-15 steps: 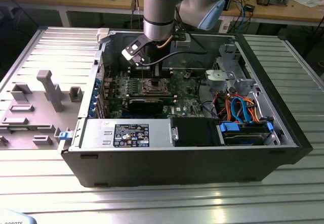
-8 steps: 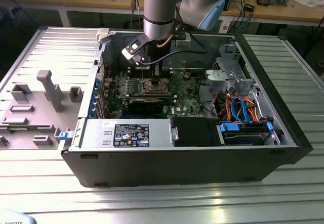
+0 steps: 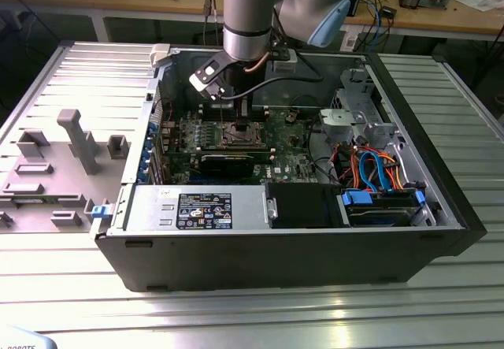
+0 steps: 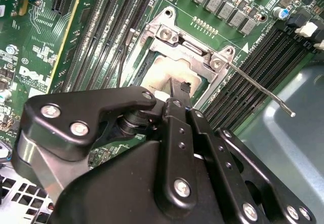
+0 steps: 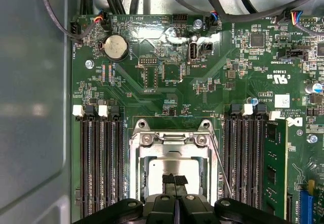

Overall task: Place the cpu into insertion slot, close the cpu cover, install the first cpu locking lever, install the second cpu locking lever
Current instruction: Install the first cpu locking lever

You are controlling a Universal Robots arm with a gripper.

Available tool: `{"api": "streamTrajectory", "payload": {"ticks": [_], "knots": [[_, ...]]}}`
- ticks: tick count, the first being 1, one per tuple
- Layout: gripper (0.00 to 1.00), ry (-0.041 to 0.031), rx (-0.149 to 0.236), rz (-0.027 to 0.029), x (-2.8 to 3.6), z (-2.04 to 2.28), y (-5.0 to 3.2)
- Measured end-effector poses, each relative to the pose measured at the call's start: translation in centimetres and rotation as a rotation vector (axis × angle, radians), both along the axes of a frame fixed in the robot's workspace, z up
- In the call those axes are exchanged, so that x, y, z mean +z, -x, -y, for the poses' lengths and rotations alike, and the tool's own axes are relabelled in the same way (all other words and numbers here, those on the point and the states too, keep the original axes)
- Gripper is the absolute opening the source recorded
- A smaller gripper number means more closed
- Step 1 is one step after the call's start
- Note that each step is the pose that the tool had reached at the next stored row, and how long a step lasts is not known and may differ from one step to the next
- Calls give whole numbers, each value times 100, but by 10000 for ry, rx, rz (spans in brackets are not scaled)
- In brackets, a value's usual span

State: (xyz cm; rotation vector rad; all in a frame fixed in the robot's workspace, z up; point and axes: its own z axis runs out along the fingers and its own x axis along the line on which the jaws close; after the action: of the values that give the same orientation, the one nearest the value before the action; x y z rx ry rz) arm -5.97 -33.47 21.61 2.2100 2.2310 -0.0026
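white lettering on motherboard (image 5: pixel 167 97); black printed label (image 3: pixel 204 210)

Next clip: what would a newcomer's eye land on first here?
The black hand, fingers together, hangs right over the silver-grey cpu in the middle of the green motherboard. The shiny cpu cover appears to lie down around the chip, with a thin locking lever jutting out beside it in the second wrist view. In the exterior view the arm reaches into an open computer case.
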Motion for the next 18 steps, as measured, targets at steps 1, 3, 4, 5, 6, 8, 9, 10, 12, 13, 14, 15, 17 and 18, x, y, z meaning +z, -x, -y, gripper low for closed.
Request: {"api": "streamTrajectory", "payload": {"ticks": [1,3,4,5,6,8,9,10,12,13,14,15,17,18], "knots": [[11,-2,0,2,10,0,0],[11,-3,0,2,54,-1,0],[11,-4,1,2,79,-1,0],[11,-3,1,2,97,-1,-1],[11,-4,0,3,116,-1,-1],[11,-4,0,2,138,-1,0],[11,-4,0,3,150,-1,0],[11,-4,0,2,162,-1,0],[11,-4,0,3,195,-1,-1],[11,-4,0,3,204,-1,0],[11,-4,0,1,221,-1,0],[11,-3,0,1,232,-1,0],[11,-4,0,1,248,-1,0],[11,-5,0,1,254,-1,-1]]}}
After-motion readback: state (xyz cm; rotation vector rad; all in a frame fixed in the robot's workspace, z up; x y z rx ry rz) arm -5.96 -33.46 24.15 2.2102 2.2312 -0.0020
